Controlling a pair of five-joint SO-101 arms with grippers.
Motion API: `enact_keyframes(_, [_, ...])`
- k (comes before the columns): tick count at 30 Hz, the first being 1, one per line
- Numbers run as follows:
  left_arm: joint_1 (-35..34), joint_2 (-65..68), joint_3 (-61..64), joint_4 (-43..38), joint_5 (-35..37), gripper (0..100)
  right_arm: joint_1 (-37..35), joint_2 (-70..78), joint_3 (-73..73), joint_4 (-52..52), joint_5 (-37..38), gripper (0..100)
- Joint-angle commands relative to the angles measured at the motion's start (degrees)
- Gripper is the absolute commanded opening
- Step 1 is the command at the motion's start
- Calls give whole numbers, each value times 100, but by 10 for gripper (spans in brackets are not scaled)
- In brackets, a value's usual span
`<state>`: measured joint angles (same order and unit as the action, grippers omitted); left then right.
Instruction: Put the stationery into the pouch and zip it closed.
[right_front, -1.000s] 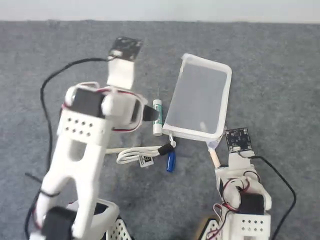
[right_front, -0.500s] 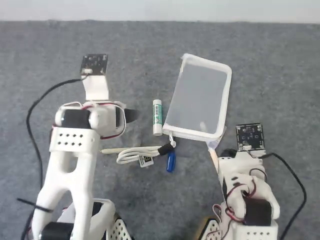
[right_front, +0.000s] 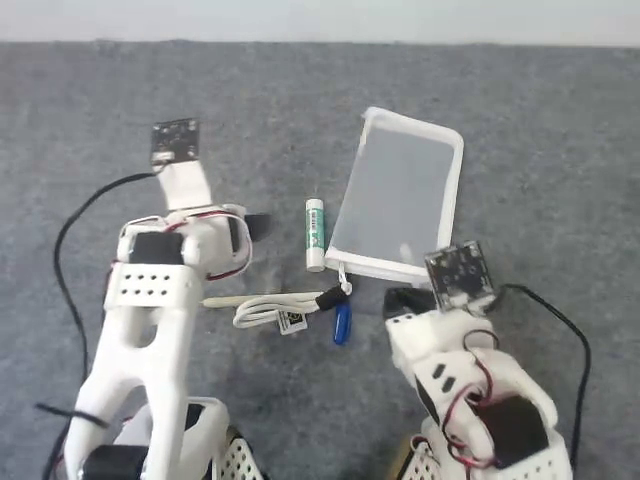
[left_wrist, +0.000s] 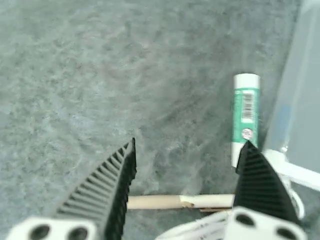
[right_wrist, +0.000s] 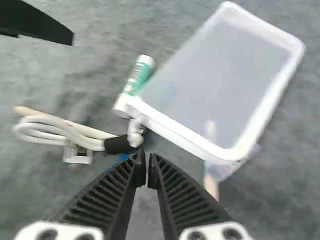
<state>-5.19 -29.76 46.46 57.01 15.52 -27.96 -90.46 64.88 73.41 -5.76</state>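
Translucent plastic pouch (right_front: 400, 205), stationery not yet inside; glue stick (right_front: 315, 232) just beside its long edge. Left jaws released, empty, near that edge; right jaws clenched on nothing by its corner. Next, probably: grasp the stick.

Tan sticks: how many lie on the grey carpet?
2. One tan stick lies beside the coiled white cable; the other lies at the clear rectangular pouch's corner. More may be hidden.

Left arm (right_front: 150, 300) stretched forward, wrist angled down, left gripper (left_wrist: 190, 146) jaws spread wide apart; right arm (right_front: 470, 385) folded low, closer to its base, right gripper (right_wrist: 146, 159) jaws pressed together, tips touching
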Motion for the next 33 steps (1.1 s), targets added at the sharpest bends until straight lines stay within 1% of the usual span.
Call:
enact_keyframes(1, [-246,-264,4,-299,255,304,-532,1367,-774,-189,-510,65])
enact_keyframes(5, [-273,-264,119,-387,264,305,-936,2826,-1433,-268,-1116,165])
enact_keyframes(8, [-273,-264,119,-413,264,305,-1314,3582,-1793,-497,-1415,162])
enact_keyframes(11, [-290,-264,119,-413,264,305,-1543,4004,-1846,-1112,-1591,158])
enact_keyframes(13, [-290,-264,119,-413,264,305,-1560,4242,-1846,-1525,-1697,158])
enact_keyframes(15, [-299,-264,110,-413,264,305,-1578,4505,-1855,-1701,-1829,158])
enact_keyframes(19, [-299,-264,119,-404,264,305,-1578,5244,-2040,-1692,-2365,159])
enact_keyframes(24, [-299,-264,119,-404,264,305,-1578,6396,-2637,-1684,-3042,159])
enact_keyframes(27, [-299,-264,119,-396,264,305,-1552,7002,-2945,-1684,-3182,159])
enact_keyframes(33, [-299,-264,119,-387,264,305,-1552,7802,-3305,-1675,-3182,159])
